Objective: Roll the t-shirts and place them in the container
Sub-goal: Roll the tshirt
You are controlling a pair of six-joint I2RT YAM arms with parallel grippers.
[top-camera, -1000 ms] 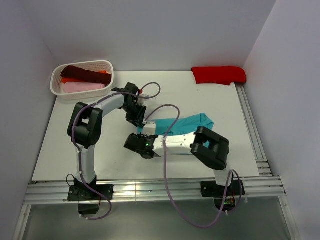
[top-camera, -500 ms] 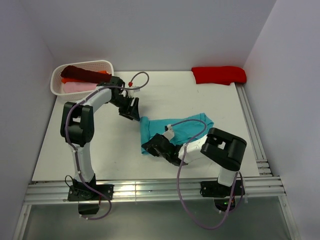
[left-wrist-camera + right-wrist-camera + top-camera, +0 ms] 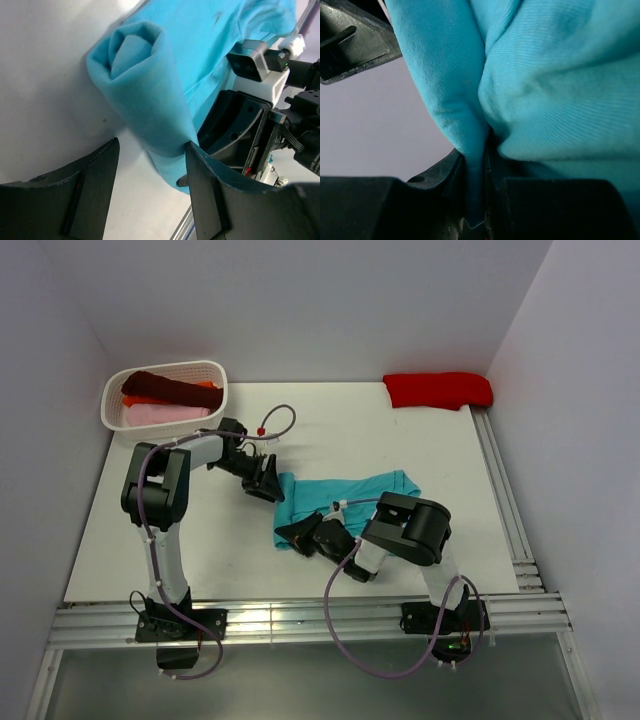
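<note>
The teal t-shirt (image 3: 365, 490) lies mid-table, its left end wound into a loose roll (image 3: 145, 80). My left gripper (image 3: 266, 481) is at that end with its jaws open. In the left wrist view (image 3: 150, 192) the roll sits just ahead of the tips and touches the right finger (image 3: 210, 195). My right gripper (image 3: 300, 537) is at the shirt's near left corner. In the right wrist view (image 3: 476, 200) it is shut on a thin fold of the teal cloth (image 3: 550, 75).
A white basket (image 3: 165, 368) at the back left holds maroon (image 3: 165, 388), orange and pink (image 3: 160, 414) rolled shirts. A red shirt (image 3: 438, 390) lies at the back right. Metal rails run along the table's right edge (image 3: 500, 490) and near edge.
My left gripper turned and opened wider by the shirt's left end. My right arm swung round; its gripper stays at the near left corner of the shirt.
</note>
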